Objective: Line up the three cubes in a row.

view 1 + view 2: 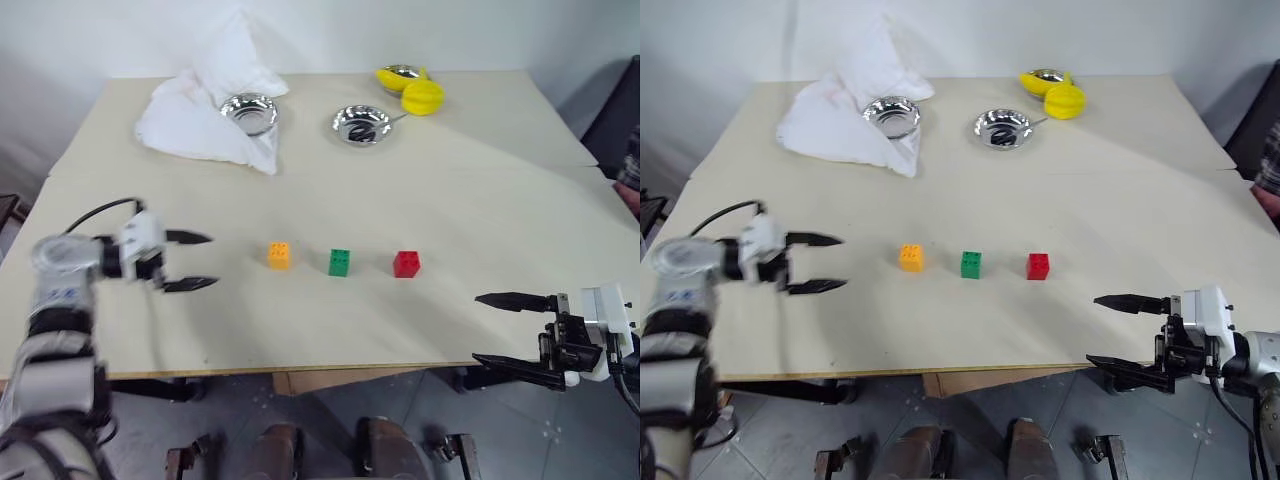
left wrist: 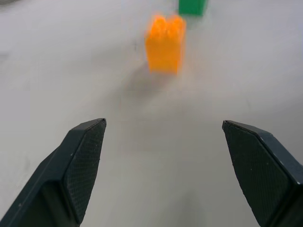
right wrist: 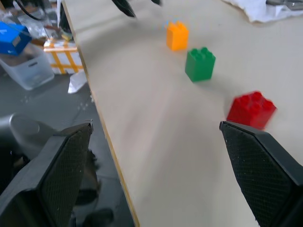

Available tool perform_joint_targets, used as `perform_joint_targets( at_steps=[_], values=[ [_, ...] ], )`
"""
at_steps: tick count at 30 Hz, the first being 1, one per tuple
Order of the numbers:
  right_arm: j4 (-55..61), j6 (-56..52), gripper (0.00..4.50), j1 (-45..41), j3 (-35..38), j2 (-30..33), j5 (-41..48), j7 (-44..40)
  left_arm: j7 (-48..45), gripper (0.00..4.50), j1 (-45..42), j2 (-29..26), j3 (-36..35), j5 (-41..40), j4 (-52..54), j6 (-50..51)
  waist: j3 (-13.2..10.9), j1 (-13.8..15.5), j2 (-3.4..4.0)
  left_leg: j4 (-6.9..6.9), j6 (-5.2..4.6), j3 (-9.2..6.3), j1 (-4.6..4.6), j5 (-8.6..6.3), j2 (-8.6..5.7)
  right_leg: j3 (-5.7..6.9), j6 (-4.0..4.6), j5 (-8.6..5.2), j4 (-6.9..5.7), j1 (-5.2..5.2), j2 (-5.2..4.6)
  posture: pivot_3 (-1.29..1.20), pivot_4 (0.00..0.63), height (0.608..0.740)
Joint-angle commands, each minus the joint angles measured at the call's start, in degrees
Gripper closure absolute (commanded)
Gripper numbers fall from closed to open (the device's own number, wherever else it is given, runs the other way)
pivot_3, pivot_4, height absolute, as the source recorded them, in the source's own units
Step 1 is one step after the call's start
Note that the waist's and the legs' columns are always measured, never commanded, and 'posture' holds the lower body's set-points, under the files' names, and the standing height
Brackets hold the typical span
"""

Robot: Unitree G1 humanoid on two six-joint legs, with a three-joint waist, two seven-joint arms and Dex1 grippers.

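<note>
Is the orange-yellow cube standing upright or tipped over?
Upright. The orange-yellow cube sits flat on the table with its studs facing up, in line beside the green cube.

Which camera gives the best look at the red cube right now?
The left eye view: the red cube sits sharp and whole on the table, at the right end of the row beside the green cube. The right eye view shows it much the same. The right wrist view shows it closer but blurred.
</note>
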State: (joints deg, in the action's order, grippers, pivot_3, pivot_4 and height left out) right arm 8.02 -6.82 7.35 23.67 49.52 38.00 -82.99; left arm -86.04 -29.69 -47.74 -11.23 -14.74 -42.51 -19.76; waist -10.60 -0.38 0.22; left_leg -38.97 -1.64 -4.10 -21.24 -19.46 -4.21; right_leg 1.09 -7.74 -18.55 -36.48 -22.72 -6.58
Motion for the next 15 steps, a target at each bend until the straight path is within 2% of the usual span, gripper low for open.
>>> perform_joint_targets(
  at_steps=[1, 4, 7, 10, 15],
  values=[
    [-3.8, 2.5, 0.0, -1.2, 0.9, 1.2, -0.6, -3.4, -1.6, 0.31, 14.2, -3.5, -5.8, -8.6, 19.3, 9.7, 0.0, 0.2, -0.04, -0.03, -0.01, -0.06, 0.02, -0.03, 0.01, 0.01, 0.03, -0.02, -0.01, 0.02, 0.01, 0.0, 0.15, 0.74],
    [-9.9, 5.7, 0.0, -5.2, -1.3, 1.7, -2.8, -6.1, 3.6, 0.31, 30.6, -3.6, -13.5, -12.0, 34.0, 14.3, 0.0, 0.3, -0.03, -0.11, -0.02, -0.06, 0.01, -0.05, 0.03, -0.04, 0.05, -0.03, 0.41, 0.16, 0.0, 0.0, 0.15, 0.74],
    [-15.9, 8.9, 0.0, -9.4, -3.5, 2.3, -4.9, -8.6, 8.7, 0.31, 41.6, -1.5, -19.0, -13.2, 43.7, 18.0, 0.0, 0.7, -0.01, -0.09, -0.03, -0.07, 0.1, -0.05, 0.04, -0.11, 0.06, -0.03, 0.57, 0.28, 0.0, 0.0, 0.15, 0.74],
    [-19.6, 10.7, 0.0, -12.1, -5.1, 2.4, -5.5, -9.4, 12.4, 0.31, 46.6, 0.7, -21.1, -13.1, 48.0, 18.5, 0.0, 1.6, 0.16, -0.08, -0.01, -0.06, 0.09, -0.05, 0.03, -0.12, 0.07, -0.04, 0.57, 0.26, 0.0, 0.0, 0.15, 0.74],
    [-21.5, 12.6, 0.0, -13.1, -6.9, 2.8, -5.4, -9.5, 16.3, 0.31, 49.4, 2.4, -21.2, -12.2, 50.8, 18.8, 0.0, 1.8, 0.18, -0.06, 0.0, -0.06, 0.09, -0.05, 0.03, -0.09, 0.09, -0.04, 0.58, 0.25, 0.01, 0.0, 0.15, 0.74]
  ],
)
